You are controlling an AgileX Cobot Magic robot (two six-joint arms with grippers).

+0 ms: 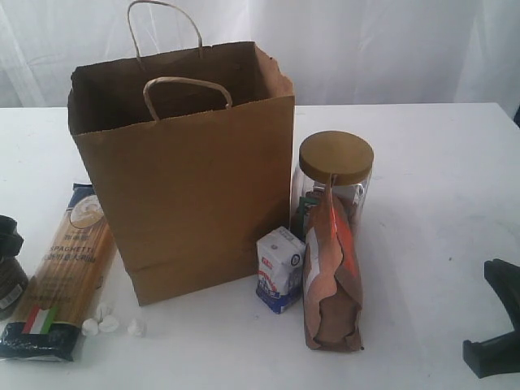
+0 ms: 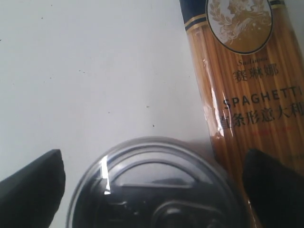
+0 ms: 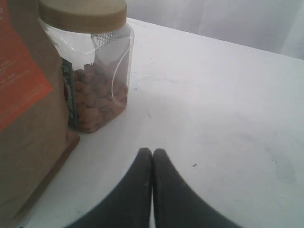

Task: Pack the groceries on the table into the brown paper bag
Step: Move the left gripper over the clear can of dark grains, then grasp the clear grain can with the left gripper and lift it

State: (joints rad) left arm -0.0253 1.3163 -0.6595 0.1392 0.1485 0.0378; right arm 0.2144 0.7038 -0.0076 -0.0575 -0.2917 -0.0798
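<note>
We see the brown paper bag [image 1: 187, 187] standing upright and open-mouthed on the white table [image 1: 431, 187]. On the left of the exterior view, the spaghetti packet [image 1: 69, 260] lies flat beside the bag. The dark jar [image 1: 10, 272] stands just beside the packet, and small white lumps [image 1: 110, 325] lie near its lower end. To the bag's right stand the white-blue carton [image 1: 280, 270] and the brown pouch [image 1: 331, 276]. Behind them is the gold-lidded glass jar [image 1: 335, 166], partly filled with brown pieces.
</note>
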